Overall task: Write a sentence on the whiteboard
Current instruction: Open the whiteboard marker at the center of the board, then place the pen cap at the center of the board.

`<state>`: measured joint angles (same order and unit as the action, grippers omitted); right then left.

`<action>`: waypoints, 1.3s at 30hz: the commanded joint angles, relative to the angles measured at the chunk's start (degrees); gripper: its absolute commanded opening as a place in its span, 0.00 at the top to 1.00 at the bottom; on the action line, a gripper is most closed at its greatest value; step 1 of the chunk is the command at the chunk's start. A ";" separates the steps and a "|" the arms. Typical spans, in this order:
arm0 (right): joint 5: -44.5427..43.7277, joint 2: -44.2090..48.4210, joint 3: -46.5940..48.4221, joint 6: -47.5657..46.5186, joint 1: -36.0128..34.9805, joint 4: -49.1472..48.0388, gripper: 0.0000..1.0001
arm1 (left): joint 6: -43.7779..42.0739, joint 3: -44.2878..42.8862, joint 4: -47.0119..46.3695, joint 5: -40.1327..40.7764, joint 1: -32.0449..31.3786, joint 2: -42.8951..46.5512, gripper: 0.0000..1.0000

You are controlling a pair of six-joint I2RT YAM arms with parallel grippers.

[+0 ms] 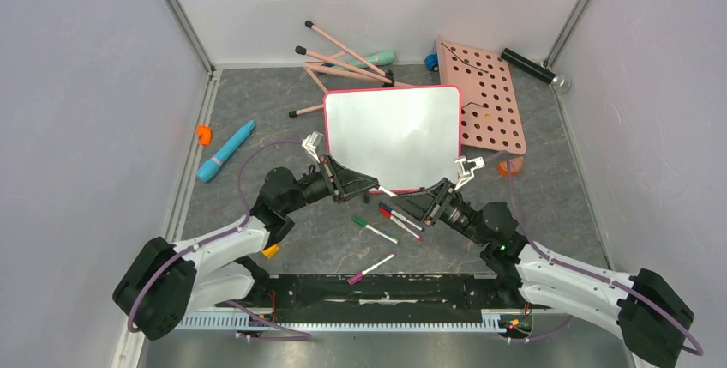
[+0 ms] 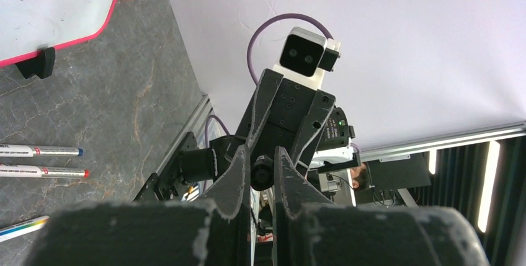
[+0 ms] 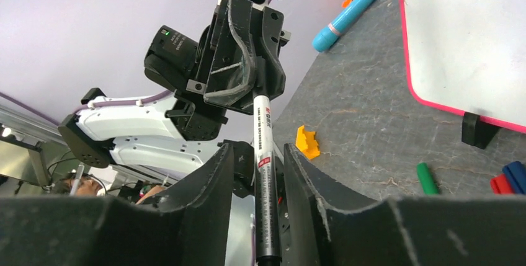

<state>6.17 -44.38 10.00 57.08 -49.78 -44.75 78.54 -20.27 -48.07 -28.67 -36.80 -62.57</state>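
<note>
Altogether five markers [image 1: 373,229], one whiteboard [image 1: 394,132].

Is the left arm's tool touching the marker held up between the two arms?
Touching. The right wrist view shows the left tool clamped shut around the marker's far end.

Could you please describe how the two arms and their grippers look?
The left arm and the right arm have white links with black joints. A purple cable loops along each. The left gripper and right gripper are black, with two scuffed fingers, and each carries a small white camera.
</note>
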 commanded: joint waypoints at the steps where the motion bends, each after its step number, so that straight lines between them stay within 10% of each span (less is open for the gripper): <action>1: 0.45 -1.58 2.59 -0.09 -0.13 -3.53 0.65 | -0.25 -1.16 -1.17 0.23 -0.68 -0.85 0.98; 6: 0.09 -2.66 2.22 0.23 -0.19 -5.83 0.80 | -0.02 -0.36 -2.50 0.29 -1.08 -2.15 0.98; 8: 0.27 -3.09 2.34 0.28 -0.14 -5.74 1.00 | 0.13 0.05 -3.15 0.32 -1.13 -2.36 0.98; 16: 0.32 -1.72 0.88 0.40 -0.14 -5.54 1.00 | -0.40 0.58 -2.47 0.21 -0.26 -1.86 0.98; 22: -1.99 11.74 -8.52 0.59 -0.14 3.61 1.00 | 4.08 8.47 -5.38 -11.63 25.31 1.42 0.98; 30: -11.49 26.56 -6.00 -7.20 -0.11 27.96 1.00 | -13.92 2.88 30.29 -9.69 29.59 10.35 0.98; 39: -17.34 21.79 7.47 -21.34 -0.05 48.02 1.00 | -29.06 -4.13 69.00 12.90 29.59 18.80 0.98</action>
<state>-6.46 -21.37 11.31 43.77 -49.76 -6.31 58.74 -20.18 0.71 -27.90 -7.46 -45.41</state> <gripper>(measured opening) 0.113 0.128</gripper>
